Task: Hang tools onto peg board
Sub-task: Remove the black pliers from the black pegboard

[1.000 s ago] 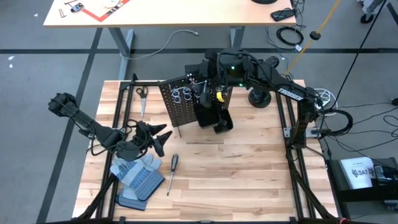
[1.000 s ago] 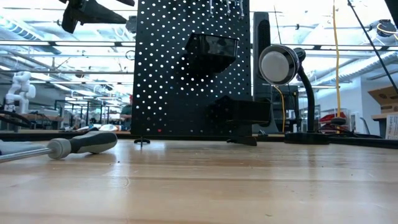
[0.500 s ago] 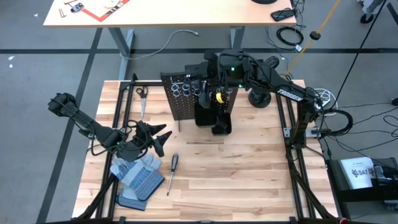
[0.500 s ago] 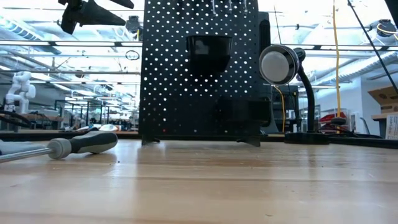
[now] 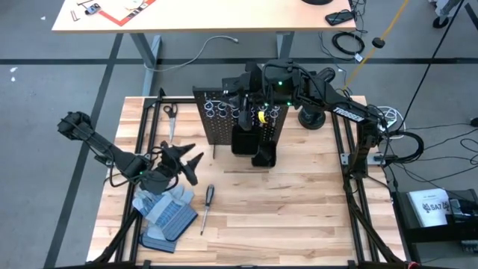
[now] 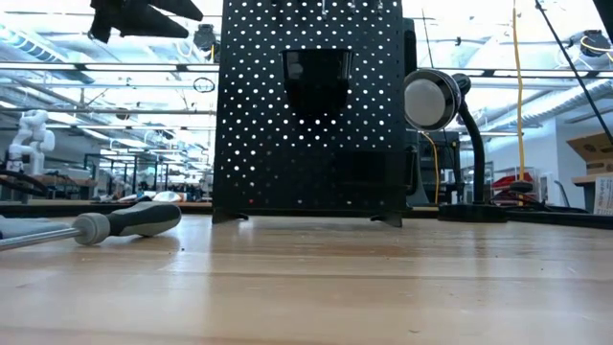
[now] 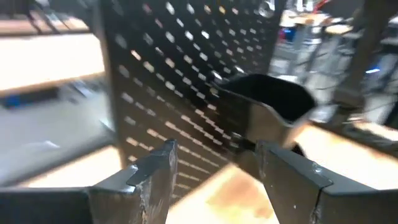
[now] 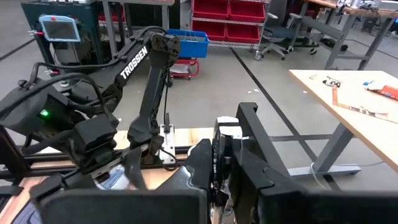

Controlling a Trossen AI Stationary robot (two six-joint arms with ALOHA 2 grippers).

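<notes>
table (image 5: 299, 194) – pale wood planks, smooth, satin sheen w/ visible grain. peg board (image 6: 306, 105) – black perforated sheet metal, matt; silver ring holders (image 5: 221, 112) look like shiny metal. bin (image 6: 316, 79) on its face: glossy black plastic. screwdriver (image 6: 124, 222) – grey/black handle, matt, rubbery-looking, dull steel shaft. gloves (image 5: 166, 213) – grey & blue cloth, knit look. lamp (image 6: 436, 101) – matt black.

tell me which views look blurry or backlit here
Left wrist view: the peg board and a black bin are smeared with blur. Low view: the peg board is a backlit silhouette, room light shining through its holes. High view: sharp, evenly lit.
</notes>
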